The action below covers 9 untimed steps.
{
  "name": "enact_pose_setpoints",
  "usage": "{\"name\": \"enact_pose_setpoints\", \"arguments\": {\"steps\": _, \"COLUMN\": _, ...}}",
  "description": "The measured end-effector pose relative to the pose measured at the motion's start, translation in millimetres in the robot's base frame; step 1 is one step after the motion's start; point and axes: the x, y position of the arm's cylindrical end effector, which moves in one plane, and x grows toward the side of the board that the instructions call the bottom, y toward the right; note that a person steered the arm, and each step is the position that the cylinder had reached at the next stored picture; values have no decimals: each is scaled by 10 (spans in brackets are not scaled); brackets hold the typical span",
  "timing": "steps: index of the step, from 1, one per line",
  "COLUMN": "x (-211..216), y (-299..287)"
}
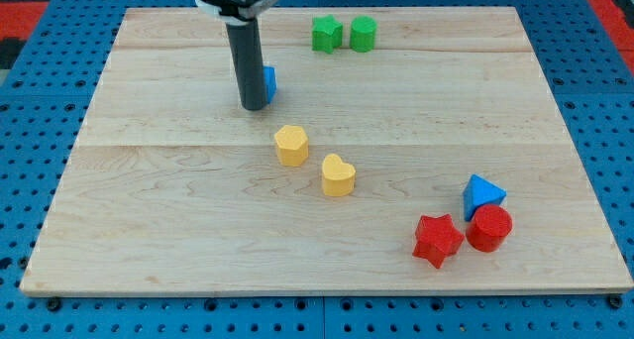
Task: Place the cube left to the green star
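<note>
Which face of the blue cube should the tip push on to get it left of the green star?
Probably its lower face. My tip sits at the view's left of the blue cube, hiding most of it. The green star lies up and to the right, so come round below the cube and push toward the view's top, stopping beside the star's left.
</note>
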Motion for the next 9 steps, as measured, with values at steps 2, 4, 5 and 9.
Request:
{"name": "enact_pose_setpoints", "arguments": {"steps": 2, "x": -656, "y": -6}}
{"name": "enact_pose_setpoints", "arguments": {"steps": 4, "x": -806, "y": 325}}
{"name": "enact_pose_setpoints", "arguments": {"steps": 5, "x": -816, "y": 445}}
{"name": "enact_pose_setpoints", "arguments": {"steps": 9, "x": -702, "y": 521}}
